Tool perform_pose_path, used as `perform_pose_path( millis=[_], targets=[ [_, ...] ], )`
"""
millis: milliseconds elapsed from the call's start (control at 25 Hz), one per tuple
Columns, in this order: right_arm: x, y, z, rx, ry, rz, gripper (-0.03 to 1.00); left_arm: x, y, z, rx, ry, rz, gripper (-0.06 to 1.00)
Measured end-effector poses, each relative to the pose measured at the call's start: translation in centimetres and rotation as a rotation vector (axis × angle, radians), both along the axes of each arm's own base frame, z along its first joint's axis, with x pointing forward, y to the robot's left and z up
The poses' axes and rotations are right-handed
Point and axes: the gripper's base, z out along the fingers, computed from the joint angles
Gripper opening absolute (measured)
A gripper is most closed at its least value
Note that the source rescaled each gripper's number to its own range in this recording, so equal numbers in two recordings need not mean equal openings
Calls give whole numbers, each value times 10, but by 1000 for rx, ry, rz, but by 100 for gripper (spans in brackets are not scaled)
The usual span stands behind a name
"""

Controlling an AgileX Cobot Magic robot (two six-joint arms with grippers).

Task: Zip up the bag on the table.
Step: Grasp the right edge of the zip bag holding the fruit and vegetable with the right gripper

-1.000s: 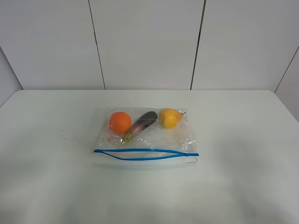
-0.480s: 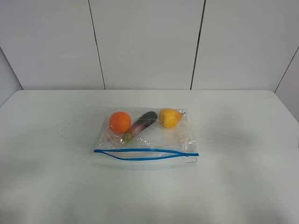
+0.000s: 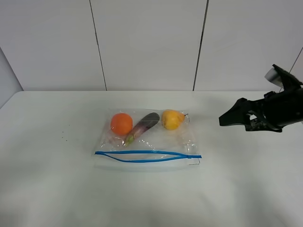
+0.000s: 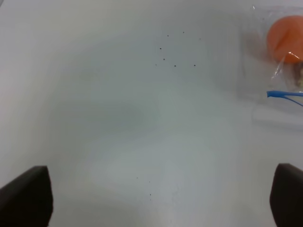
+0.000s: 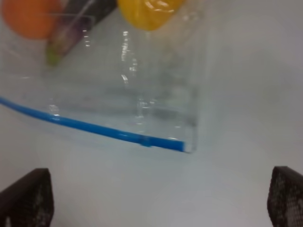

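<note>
The clear bag (image 3: 156, 142) lies flat in the middle of the white table (image 3: 52, 189). An orange (image 3: 121, 123), a purple eggplant (image 3: 144, 125) and a yellow pear (image 3: 172, 119) show through it. Its blue zipper strip (image 3: 142, 155) runs along the near edge, the two tracks gaping apart, with a small slider (image 3: 189, 156) near the right end. My right gripper (image 3: 230, 120) hovers open to the right of the bag, apart from it. In the right wrist view the bag's slider corner (image 5: 146, 140) shows ahead of the open fingers. My left gripper (image 4: 156, 196) is open over bare table, with the bag's left end (image 4: 284, 94) off to one side.
A panelled white wall (image 3: 147, 42) stands behind the table's far edge. Small dark specks (image 4: 175, 52) mark the tabletop to the left of the bag.
My right arm has come into the exterior view from the right edge, where no arm showed before. The bag has not moved.
</note>
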Motion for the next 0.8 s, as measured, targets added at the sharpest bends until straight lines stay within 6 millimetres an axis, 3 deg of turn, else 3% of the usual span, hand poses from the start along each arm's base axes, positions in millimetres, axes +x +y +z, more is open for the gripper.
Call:
perform_pose_path(
  millis=[240, 480, 640, 800],
  targets=[
    [37, -19, -53, 253, 102, 121, 100, 0, 0, 0, 0, 0, 0, 100],
    [46, -20, -113, 373, 215, 152, 100, 0, 0, 0, 0, 0, 0, 100],
    [50, -19, -134, 418, 233, 143, 100, 0, 0, 0, 0, 0, 0, 100],
    [58, -16, -138, 429, 221, 140, 100, 0, 0, 0, 0, 0, 0, 100]
  ],
)
